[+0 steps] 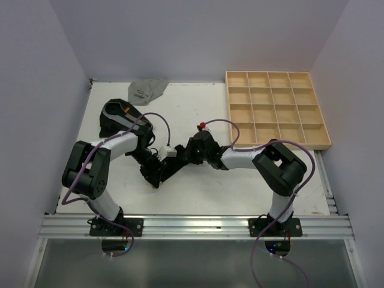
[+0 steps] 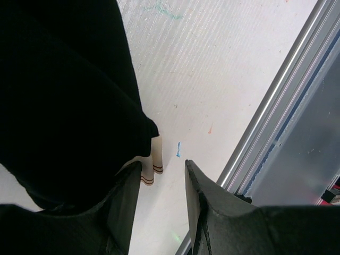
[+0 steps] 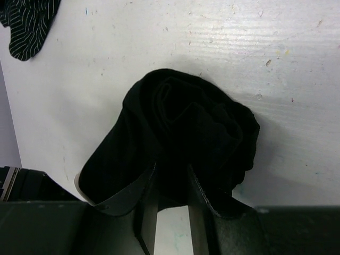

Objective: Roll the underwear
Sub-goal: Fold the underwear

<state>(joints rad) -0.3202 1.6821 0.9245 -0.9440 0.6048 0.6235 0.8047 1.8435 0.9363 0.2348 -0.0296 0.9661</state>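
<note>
A black underwear (image 3: 186,122) lies bunched into a loose roll on the white table, mid-table between my two arms (image 1: 161,170). My right gripper (image 3: 172,167) has its fingertips pressed into the near side of the roll, with a fold of black cloth between them. In the left wrist view the same black cloth (image 2: 64,95) fills the left side, and its tan striped waistband (image 2: 155,159) peeks out below. My left gripper (image 2: 162,166) stands open just beside that edge, with the end of the waistband showing between its fingers. Its left finger (image 2: 125,202) rests against the cloth.
Another black underwear (image 1: 114,118) with a grey waistband lies behind the left arm, and shows as dark pinstriped cloth (image 3: 26,24) in the right wrist view. A grey one (image 1: 147,89) lies at the back edge. The wooden grid tray (image 1: 277,144) sits back right. A metal rail (image 2: 276,106) borders the table.
</note>
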